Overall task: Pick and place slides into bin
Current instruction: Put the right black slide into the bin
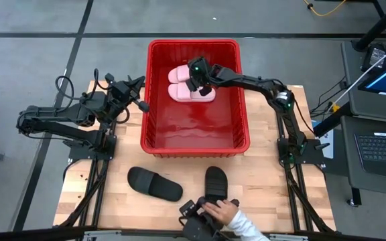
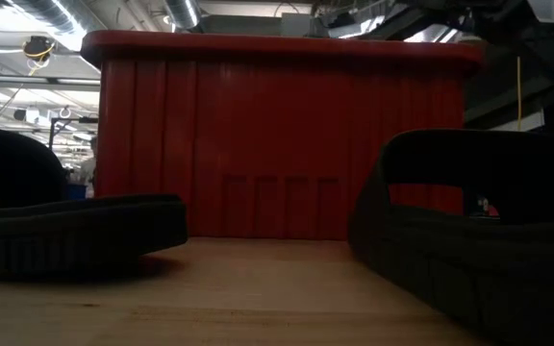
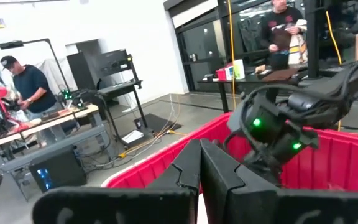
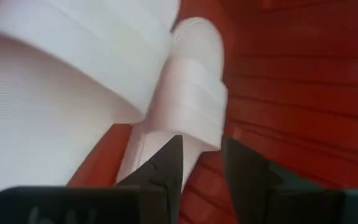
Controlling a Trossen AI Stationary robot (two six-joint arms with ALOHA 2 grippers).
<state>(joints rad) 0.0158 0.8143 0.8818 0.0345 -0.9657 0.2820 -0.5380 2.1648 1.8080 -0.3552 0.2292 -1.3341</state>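
Two pale pink open-toe slide sandals (image 1: 187, 87) lie side by side on the floor of the large bright red rectangular plastic bin (image 1: 154, 127), toward the upper middle of the high view, touching or nearly touching each other. The right gripper (image 1: 205, 85) is down inside the bin directly over their right ends. In the right wrist view the nearer pink sandal's (image 4: 188, 99) wide strap sits just ahead of the dark jaws, which stand partly apart with a gap between them and nothing in that gap; the strap is in front of the tips, not between them. The second pink sandal (image 4: 61, 93) fills the upper left of that view.

Outside the bin, on the pale wooden desk (image 1: 273, 181), two black slide sandals remain: one (image 1: 154, 183) lies slantwise in the lower left centre of the high view, and the other (image 1: 216, 182) lies just right of it in the lower centre. A person's hand (image 1: 221, 211) in a white sleeve reaches in from the bottom edge, close to the second black sandal. In the low view the two black sandals (image 2: 75, 231) (image 2: 479, 240) stand in the foreground with the red bin wall behind them.

The left gripper (image 1: 139, 105) waits just outside the bin's left wall, its jaws pressed together and holding nothing.
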